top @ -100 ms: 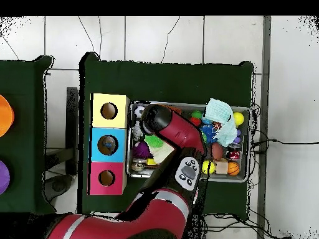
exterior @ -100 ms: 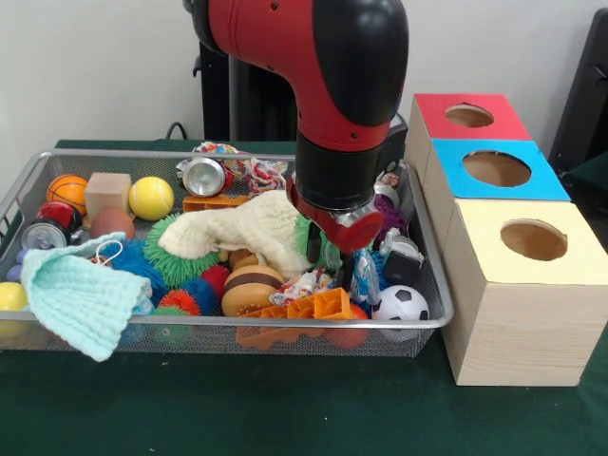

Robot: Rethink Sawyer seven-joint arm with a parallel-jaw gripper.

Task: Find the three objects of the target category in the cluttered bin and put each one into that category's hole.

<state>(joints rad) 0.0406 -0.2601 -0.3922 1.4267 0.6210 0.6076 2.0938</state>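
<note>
Tool down in the right half of the bin, digging around

My tool (exterior @ -100 ms: 328, 249) is buried low in the wire bin (exterior @ -100 ms: 429, 285), right at the edge of the cream plush toy (exterior @ -100 ms: 249, 231) and just above the orange plastic block (exterior @ -100 ms: 318, 306); the arm's bulk hides the fingers, so I can't tell if they're apart or holding anything. I don't know the target category, so I can't pick out the three objects yet. For this step I'd lift slowly and straight up so nothing snags on the plush or the rope toy (exterior @ -100 ms: 258, 175), then check what came along. The holes sit just beside the bin: red box (exterior @ -100 ms: 467, 133), blue box (exterior @ -100 ms: 494, 176), yellow box (exterior @ -100 ms: 527, 285). The blue box's hole seems to already have something inside in the overhead view.
</note>
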